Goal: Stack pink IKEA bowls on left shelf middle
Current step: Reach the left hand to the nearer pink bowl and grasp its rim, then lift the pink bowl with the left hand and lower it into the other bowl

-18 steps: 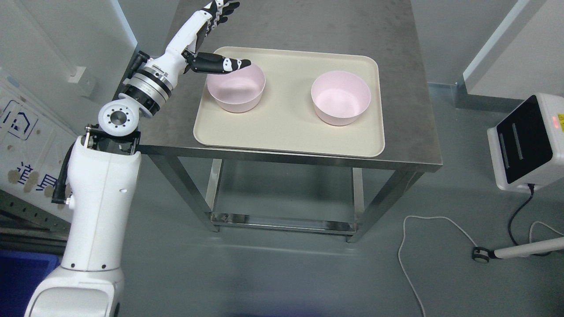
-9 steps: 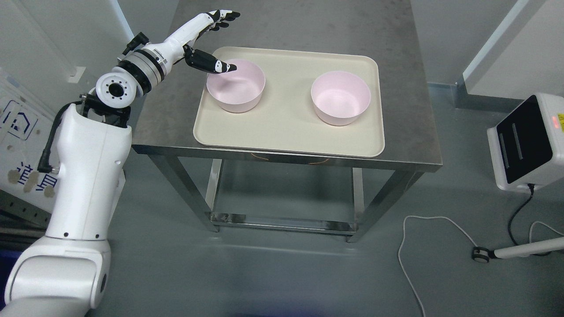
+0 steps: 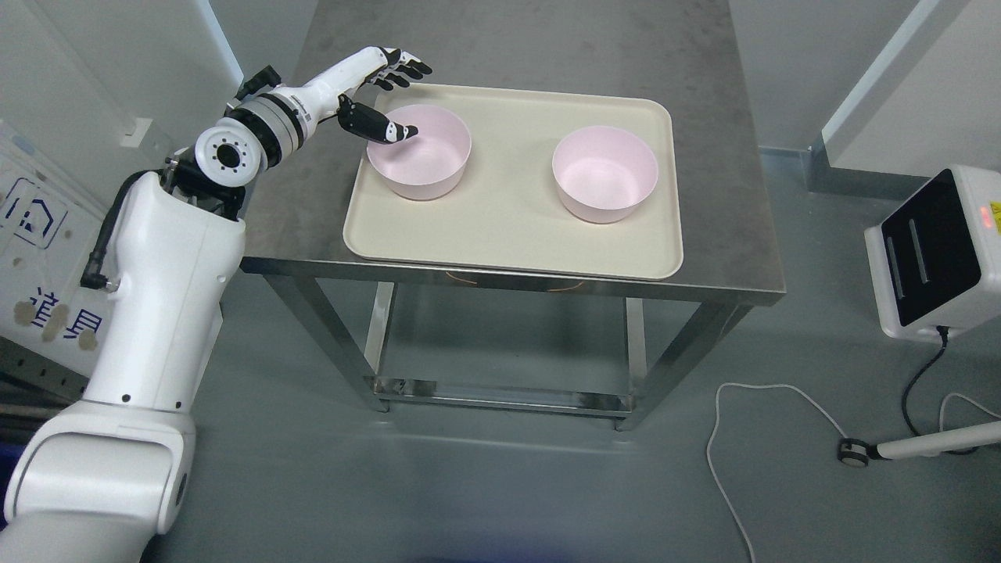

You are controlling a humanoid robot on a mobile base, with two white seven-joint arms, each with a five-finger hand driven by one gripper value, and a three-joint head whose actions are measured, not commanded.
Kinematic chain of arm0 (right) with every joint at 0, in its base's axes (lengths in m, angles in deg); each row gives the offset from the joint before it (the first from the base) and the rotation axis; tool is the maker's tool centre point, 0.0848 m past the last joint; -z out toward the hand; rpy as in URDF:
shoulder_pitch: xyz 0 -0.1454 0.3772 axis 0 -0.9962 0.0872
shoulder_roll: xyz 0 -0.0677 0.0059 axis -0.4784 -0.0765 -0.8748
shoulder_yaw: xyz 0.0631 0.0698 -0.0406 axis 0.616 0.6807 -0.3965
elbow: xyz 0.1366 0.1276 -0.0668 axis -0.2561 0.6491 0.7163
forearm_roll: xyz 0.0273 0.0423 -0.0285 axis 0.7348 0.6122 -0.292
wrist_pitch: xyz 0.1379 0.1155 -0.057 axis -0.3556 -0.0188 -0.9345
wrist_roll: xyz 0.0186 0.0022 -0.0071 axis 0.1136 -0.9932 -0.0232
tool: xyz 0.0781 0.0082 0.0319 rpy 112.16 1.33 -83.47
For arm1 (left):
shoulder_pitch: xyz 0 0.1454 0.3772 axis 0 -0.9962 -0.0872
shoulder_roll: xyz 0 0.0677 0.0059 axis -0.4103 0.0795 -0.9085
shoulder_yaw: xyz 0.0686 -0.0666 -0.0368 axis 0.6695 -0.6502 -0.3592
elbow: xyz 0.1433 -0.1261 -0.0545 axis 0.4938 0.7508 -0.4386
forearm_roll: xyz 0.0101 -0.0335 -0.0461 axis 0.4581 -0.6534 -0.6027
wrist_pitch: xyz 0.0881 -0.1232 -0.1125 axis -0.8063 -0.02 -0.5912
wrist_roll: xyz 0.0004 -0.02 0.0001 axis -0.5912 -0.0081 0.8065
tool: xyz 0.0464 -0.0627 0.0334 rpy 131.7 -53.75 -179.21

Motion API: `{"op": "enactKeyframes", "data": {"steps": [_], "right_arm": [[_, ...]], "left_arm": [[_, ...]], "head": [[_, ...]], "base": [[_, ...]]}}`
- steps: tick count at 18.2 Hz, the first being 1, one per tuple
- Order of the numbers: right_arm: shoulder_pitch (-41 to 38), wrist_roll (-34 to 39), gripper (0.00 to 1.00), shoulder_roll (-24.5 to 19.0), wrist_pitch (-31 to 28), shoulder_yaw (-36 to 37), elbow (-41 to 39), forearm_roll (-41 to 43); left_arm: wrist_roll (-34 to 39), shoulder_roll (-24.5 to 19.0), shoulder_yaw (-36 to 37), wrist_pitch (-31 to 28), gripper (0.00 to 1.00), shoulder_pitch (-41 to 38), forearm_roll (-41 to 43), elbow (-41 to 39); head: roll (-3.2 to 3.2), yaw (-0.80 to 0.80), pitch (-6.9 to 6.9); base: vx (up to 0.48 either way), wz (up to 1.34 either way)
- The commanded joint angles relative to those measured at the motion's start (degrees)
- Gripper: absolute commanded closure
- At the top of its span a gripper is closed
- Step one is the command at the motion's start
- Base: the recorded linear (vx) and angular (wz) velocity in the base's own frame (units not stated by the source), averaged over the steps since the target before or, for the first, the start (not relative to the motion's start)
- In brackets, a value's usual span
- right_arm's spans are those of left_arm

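So there's a rectangular cream plastic tray (image 3: 508, 227) sitting on a grey stainless steel table (image 3: 727, 195), and pretty much everything sits relative to that tray. 2 round pale pink plastic bowls are on it, both upright and well apart from each other: the left pink bowl (image 3: 426, 168) near the tray's far left corner, and the right pink bowl (image 3: 604, 173) over toward the tray's right side. Neither bowl has anything in it that I can see. The robot's white left arm (image 3: 156, 313) comes up from the lower left and reaches over the table's left edge, so the left hand (image 3: 367, 98) ends up right at the tray's far left corner. Its fingers are spread and it isn't gripping anything: the 4 black-tipped fingers (image 3: 403, 69) stick out past the far rim of the left pink bowl, just off the tray's back edge, while the black thumb (image 3: 383, 129) pokes over that bowl's left rim and into its opening. Can't tell whether the thumb actually touches the bowl wall. Off the tray's right, on the grey floor, there's a white box-shaped device with a black panel (image 3: 934, 254) and a loose white cable (image 3: 727, 438).
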Motion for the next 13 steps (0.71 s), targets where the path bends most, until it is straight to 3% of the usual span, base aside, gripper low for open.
{"op": "enactKeyframes", "data": {"steps": [1,6,10,13], "right_arm": [[0.00,0.09,0.00,1.00,-0.02,0.53,0.00,-0.44],[0.00,0.00,0.00,1.00,-0.02,0.61,0.00,-0.44],[0.00,0.00,0.00,1.00,-0.02,0.61,0.00,-0.44],[0.00,0.00,0.00,1.00,-0.02,0.61,0.00,-0.44]], "left_arm": [[0.06,1.92,3.47,0.26,0.49,1.36,1.11,4.93],[0.06,2.10,3.56,0.96,0.59,1.54,2.25,5.73],[0.14,2.10,3.03,4.47,0.78,1.54,2.95,5.73],[0.14,2.10,2.77,6.23,0.86,1.54,4.18,5.73]], "head": [[0.00,0.00,0.00],[0.00,0.00,0.00],[0.00,0.00,0.00],[0.00,0.00,0.00]], "base": [[0.000,0.00],[0.000,0.00],[0.000,0.00],[0.000,0.00]]}}
